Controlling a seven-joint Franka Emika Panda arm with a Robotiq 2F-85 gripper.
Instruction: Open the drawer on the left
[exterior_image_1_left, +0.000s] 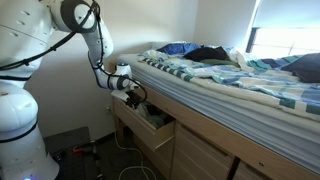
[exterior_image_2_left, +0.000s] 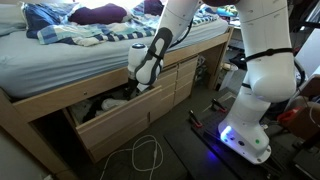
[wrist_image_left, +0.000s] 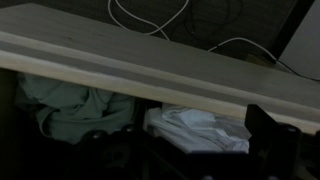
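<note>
Partly open, the drawer (exterior_image_2_left: 122, 130) lies lengthwise along the bed (exterior_image_2_left: 70, 66).

White arm (exterior_image_2_left: 262, 40), black cables (exterior_image_1_left: 40, 56), dark tool (exterior_image_2_left: 137, 90).

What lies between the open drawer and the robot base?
In an exterior view, a looped white cable lies on the dark floor there, nearer the drawer front than the robot base.
</note>
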